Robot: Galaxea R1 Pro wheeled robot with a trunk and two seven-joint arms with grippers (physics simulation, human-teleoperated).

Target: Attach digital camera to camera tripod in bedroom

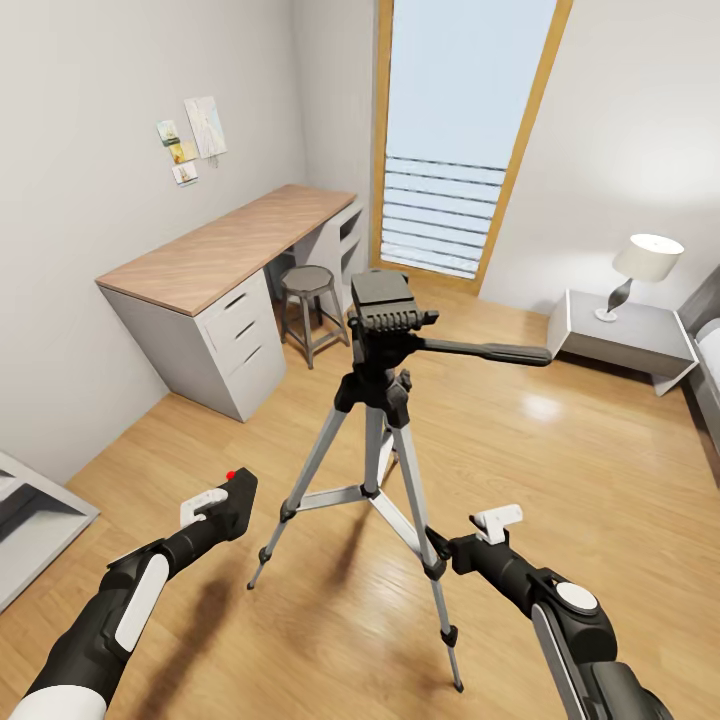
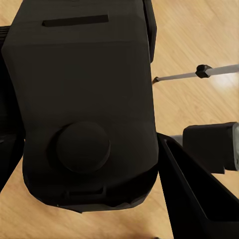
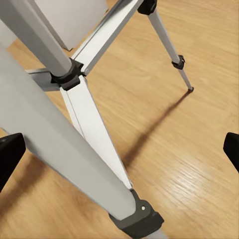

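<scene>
Head view: my left end effector (image 1: 222,507) pinches the digital camera (image 1: 237,497) at lower left of frame; camera tripod (image 1: 378,400) stands centre on the wood floor (image 1: 560,470). Right end effector (image 1: 462,548) is spread beside 1 tripod leg. Camera looks rigid, light, smooth-sided: keep the side grip. Its mounting face is hidden; the tripod's 3rd leg is mostly hidden too.

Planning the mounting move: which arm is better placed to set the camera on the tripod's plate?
Left. Its tool already holds the small black camera; the right tool sits low beside a silver tripod leg, open.
</scene>
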